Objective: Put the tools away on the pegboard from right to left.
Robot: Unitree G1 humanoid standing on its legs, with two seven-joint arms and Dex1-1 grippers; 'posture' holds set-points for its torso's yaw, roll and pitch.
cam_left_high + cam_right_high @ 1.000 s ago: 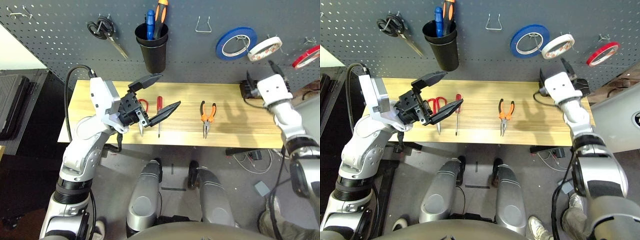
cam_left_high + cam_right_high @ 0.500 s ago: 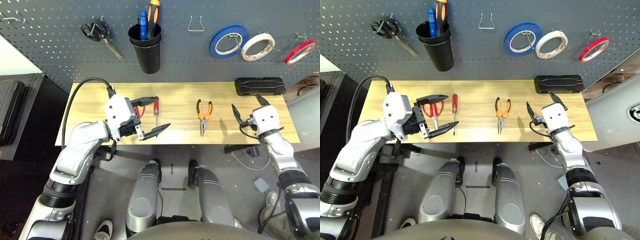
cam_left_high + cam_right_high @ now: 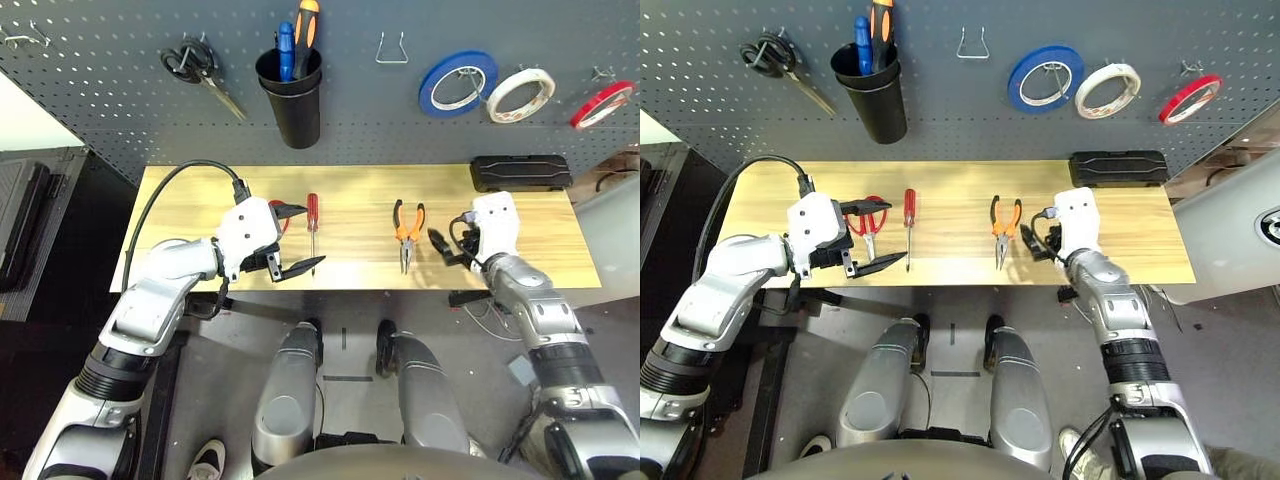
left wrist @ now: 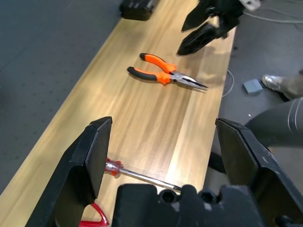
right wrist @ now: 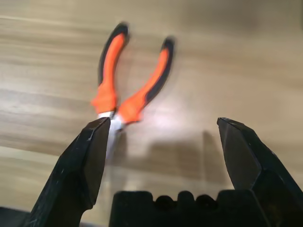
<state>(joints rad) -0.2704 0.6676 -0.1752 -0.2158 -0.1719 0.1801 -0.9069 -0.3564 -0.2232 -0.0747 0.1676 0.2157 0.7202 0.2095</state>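
Orange-and-black-handled pliers (image 3: 408, 226) flat on the table (image 3: 350, 190), handles toward the pegboard (image 3: 120, 80), just beside the right gripper (image 3: 447, 246), jaws wide open and empty.

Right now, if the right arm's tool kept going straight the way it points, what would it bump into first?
Probably the pliers: the open right tool aims at them across the bare table, though depth is hard to judge.

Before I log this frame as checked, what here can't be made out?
- Red-handled scissors: mostly hidden behind the left gripper in both eye views.
- Pliers: tips blurred and partly behind a finger in the right wrist view.
- Screwdriver: handle covered by the left gripper's finger in the left wrist view.
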